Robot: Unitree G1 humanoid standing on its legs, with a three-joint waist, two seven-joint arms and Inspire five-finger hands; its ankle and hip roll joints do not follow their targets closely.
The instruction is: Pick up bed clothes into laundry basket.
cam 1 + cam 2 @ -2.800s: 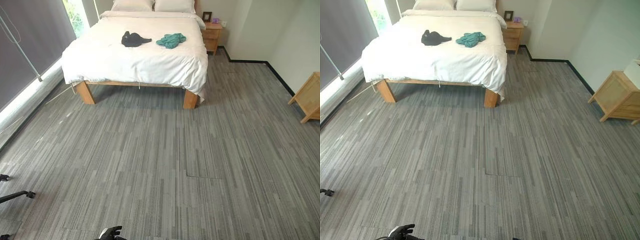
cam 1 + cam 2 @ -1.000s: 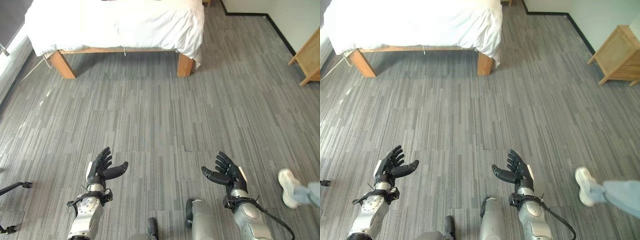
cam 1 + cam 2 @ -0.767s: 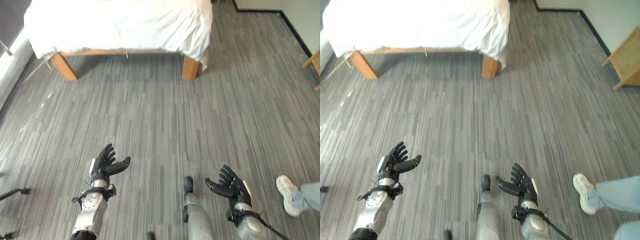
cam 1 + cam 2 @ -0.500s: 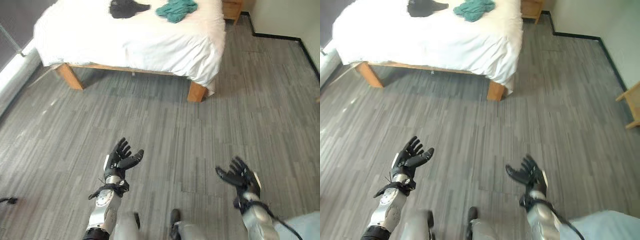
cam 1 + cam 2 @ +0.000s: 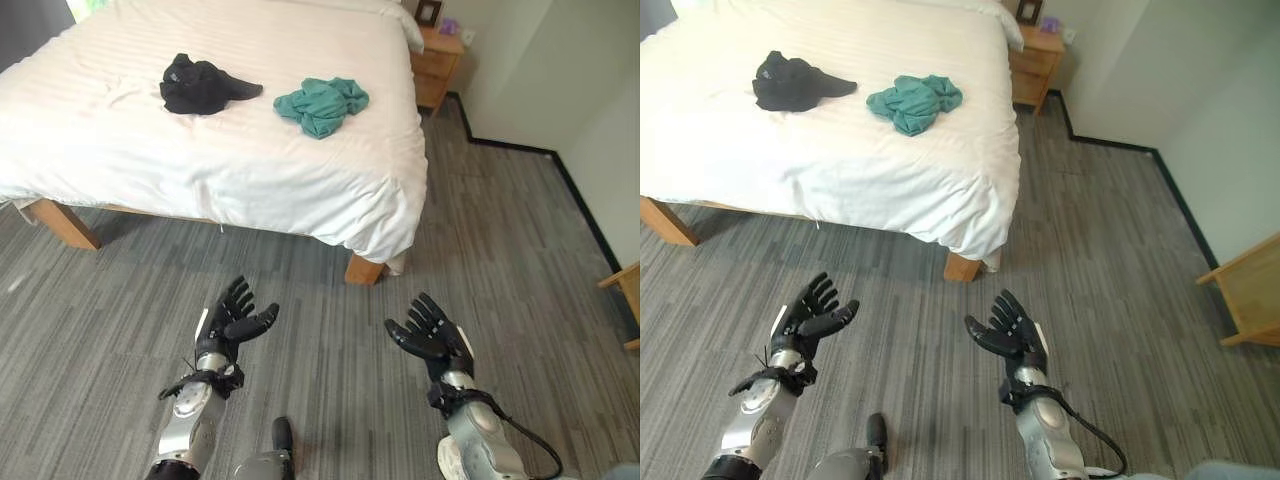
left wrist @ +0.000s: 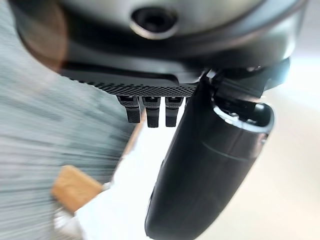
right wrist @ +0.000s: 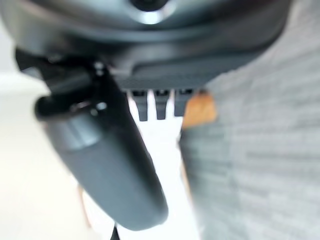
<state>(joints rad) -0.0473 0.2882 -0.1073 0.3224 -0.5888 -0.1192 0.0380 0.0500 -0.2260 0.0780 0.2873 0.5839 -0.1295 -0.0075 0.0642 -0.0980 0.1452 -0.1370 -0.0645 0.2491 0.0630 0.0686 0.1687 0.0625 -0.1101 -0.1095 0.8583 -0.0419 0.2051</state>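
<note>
Looking down from the head, you now see much more of the bed [image 5: 300, 190] than you did a moment ago. Half a second back, its near edge sat high up and most of the clothes already showed at the top. Now the white cover takes up the top half of the view. That shift is the camera moving, not the bed. It looks like you have come closer and lifted your look.

Both pieces of clothes lie on top of the bed. The black clothes [image 5: 203, 86] sit toward your left. The teal clothes [image 5: 323, 105] sit just to the right of them, nearer the side with the nightstand [image 5: 438, 68]. They are close to each other but not touching.

Your left hand [image 5: 226, 330] and your right hand [image 5: 432, 340] float over the grey floor [image 5: 500, 260], palms facing each other, fingers spread wide. Neither one holds anything. Both are still short of the bed edge, and the clothes are well past them.

No laundry basket is in sight right now, so you will need to find it.

This means the task has barely begun. You probably need to step closer before you can reach the teal clothes, which lie nearest your right hand.
</note>
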